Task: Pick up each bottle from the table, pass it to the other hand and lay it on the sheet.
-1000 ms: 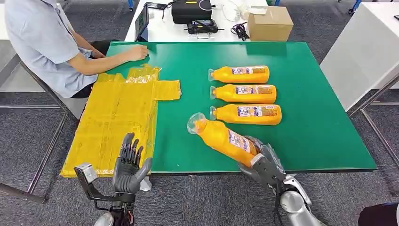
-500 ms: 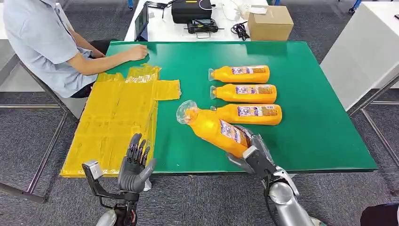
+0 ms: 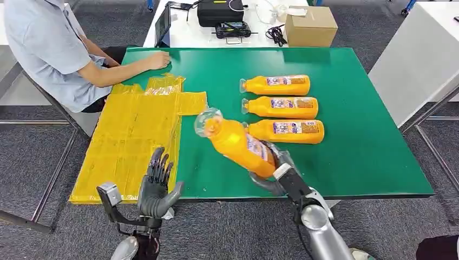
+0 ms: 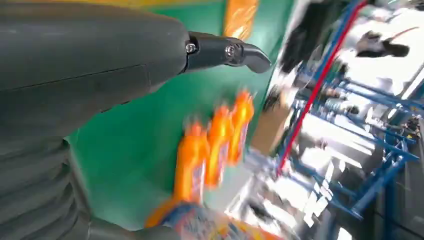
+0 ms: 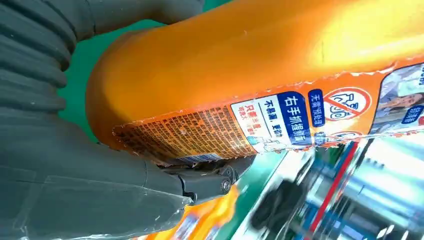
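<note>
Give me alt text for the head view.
The right robot hand holds an orange bottle tilted above a green table, the left robot hand open beside a yellow sheet. Three more bottles lie in a row; a person sits at the table's left side.

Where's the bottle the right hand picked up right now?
Head view: the held bottle is in the right hand above the table's near edge, cap pointing toward the yellow sheet.

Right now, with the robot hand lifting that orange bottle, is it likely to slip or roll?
The orange bottle looks stiff and smooth, so possibly slippery. The right robot hand grips only its base end, so the neck may sag. Its flattened body would probably lie still if laid down.
</note>
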Available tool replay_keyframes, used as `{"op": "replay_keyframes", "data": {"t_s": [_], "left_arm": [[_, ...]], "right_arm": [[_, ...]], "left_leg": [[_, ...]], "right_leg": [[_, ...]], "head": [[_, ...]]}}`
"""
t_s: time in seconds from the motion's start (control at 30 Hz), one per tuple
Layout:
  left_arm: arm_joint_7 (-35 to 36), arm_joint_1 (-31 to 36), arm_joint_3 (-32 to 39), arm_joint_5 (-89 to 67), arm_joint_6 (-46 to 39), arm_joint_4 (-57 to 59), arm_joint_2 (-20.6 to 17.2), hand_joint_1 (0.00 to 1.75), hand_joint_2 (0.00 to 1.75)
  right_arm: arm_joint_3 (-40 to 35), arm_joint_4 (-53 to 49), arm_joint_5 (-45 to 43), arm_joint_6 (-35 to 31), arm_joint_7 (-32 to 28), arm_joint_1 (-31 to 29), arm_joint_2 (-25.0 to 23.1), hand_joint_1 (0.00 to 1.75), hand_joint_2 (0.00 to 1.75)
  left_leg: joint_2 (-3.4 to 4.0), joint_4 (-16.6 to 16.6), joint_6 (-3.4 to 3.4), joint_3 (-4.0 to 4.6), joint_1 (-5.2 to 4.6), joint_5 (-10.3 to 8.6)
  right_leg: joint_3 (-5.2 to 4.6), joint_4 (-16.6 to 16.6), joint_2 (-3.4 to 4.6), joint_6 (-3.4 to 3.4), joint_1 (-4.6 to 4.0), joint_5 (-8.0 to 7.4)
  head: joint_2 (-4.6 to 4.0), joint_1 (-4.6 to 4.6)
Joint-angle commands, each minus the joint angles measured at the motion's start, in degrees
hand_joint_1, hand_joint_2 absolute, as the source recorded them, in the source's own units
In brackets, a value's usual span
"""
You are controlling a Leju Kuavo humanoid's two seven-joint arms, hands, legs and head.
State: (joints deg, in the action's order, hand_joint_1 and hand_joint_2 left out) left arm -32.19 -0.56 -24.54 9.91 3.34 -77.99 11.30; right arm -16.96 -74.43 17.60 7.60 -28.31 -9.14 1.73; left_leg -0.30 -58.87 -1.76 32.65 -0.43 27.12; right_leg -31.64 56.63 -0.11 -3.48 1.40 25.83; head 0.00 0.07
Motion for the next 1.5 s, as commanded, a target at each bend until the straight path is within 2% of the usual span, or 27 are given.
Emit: {"op": "replay_keyframes", "data": {"t_s": [0.03, 0.33, 0.53, 0.57, 0.67, 0.7, 0.73, 0.83, 0.87, 1.5], "left_arm": [[-3.65, 7.54, -4.01, -9.77, -6.32, 9.99, 0.43, 0.0, 1.75], [-4.13, 8.02, -3.04, -9.53, -6.23, 9.62, 0.75, 0.0, 1.75], [-4.06, 8.17, -2.97, -9.46, -6.16, 9.64, 0.74, 0.0, 1.75], [-4.0, 8.28, -2.82, -9.28, -6.06, 9.83, 0.8, 0.0, 1.75], [-3.74, 8.69, -2.11, -7.43, -4.51, 9.55, 1.46, 0.0, 1.75], [-3.26, 8.58, -1.93, -5.81, -2.35, 8.63, 1.54, 0.0, 1.75], [-1.96, 8.21, -1.63, -2.44, 1.38, 7.64, 1.59, 0.0, 1.75], [-1.02, 6.62, -1.47, 0.79, 5.32, 4.78, 1.02, 0.0, 1.75], [-1.03, 6.15, -1.4, 0.76, 5.25, 4.15, 0.91, 0.0, 1.75], [-1.44, 5.67, -1.0, 2.74, 7.92, 3.68, 0.56, 0.0, 1.75]], "right_arm": [[-10.03, 11.32, -0.6, 0.92, 0.34, -8.15, -3.26, 1.75, 1.75], [-14.4, 12.53, -0.5, 1.61, 0.39, -9.58, -4.65, 1.75, 1.75], [-14.58, 12.55, -0.43, 1.6, 0.42, -9.64, -4.8, 1.75, 1.75], [-14.67, 12.69, -0.45, 1.54, 0.42, -9.82, -4.75, 1.75, 1.75], [-16.02, 13.13, -0.39, 2.14, 0.28, -10.3, -5.42, 1.75, 1.75], [-16.83, 13.63, -0.41, 1.92, 0.26, -10.56, -5.64, 1.75, 1.75], [-17.22, 14.04, -0.42, 1.76, 0.25, -10.7, -5.66, 1.75, 1.75], [-17.13, 14.66, -0.65, 1.18, 0.26, -10.56, -5.31, 1.75, 1.75], [-16.78, 14.61, -0.85, 0.97, 0.18, -10.33, -5.17, 1.75, 1.75], [-15.58, 15.67, -1.57, 0.88, -0.28, -10.48, -4.98, 1.75, 1.75]], "left_leg": [[0.13, 0.02, 0.09, -0.06, 0.06, -0.03], [0.08, 0.01, 0.05, -0.01, 0.05, -0.04], [0.1, 0.05, 0.17, -0.05, 0.19, -0.09], [0.03, 0.02, 0.05, 0.01, 0.04, -0.05], [0.04, -0.01, 0.06, 0.04, 0.05, -0.05], [0.1, 0.0, 0.18, -0.02, 0.19, -0.06], [0.09, -0.02, 0.09, 0.04, 0.08, -0.03], [0.18, 0.04, 0.23, -0.08, 0.25, -0.05], [0.1, 0.0, 0.09, 0.01, 0.1, -0.02], [0.06, 0.01, 0.12, 0.01, 0.11, -0.03]], "right_leg": [[0.03, -0.05, 0.13, 0.12, -0.07, -0.07], [0.0, -0.02, 0.07, 0.1, -0.05, -0.04], [0.08, -0.15, 0.07, 0.26, -0.2, -0.13], [-0.02, -0.03, 0.02, 0.1, -0.04, -0.04], [-0.05, 0.0, 0.03, 0.1, -0.06, -0.04], [0.03, -0.07, 0.07, 0.27, -0.2, -0.09], [-0.04, -0.01, 0.07, 0.14, -0.09, -0.04], [0.09, -0.14, 0.14, 0.35, -0.27, -0.12], [-0.02, -0.03, 0.08, 0.16, -0.1, -0.04], [0.0, -0.06, 0.04, 0.18, -0.12, -0.04]], "head": [[0.0, 0.0], [0.0, 0.02], [0.0, 0.02], [0.0, 0.02], [0.0, 0.02], [0.0, 0.02], [0.0, 0.02], [0.0, 0.02], [0.0, 0.0], [0.0, 0.02]]}}
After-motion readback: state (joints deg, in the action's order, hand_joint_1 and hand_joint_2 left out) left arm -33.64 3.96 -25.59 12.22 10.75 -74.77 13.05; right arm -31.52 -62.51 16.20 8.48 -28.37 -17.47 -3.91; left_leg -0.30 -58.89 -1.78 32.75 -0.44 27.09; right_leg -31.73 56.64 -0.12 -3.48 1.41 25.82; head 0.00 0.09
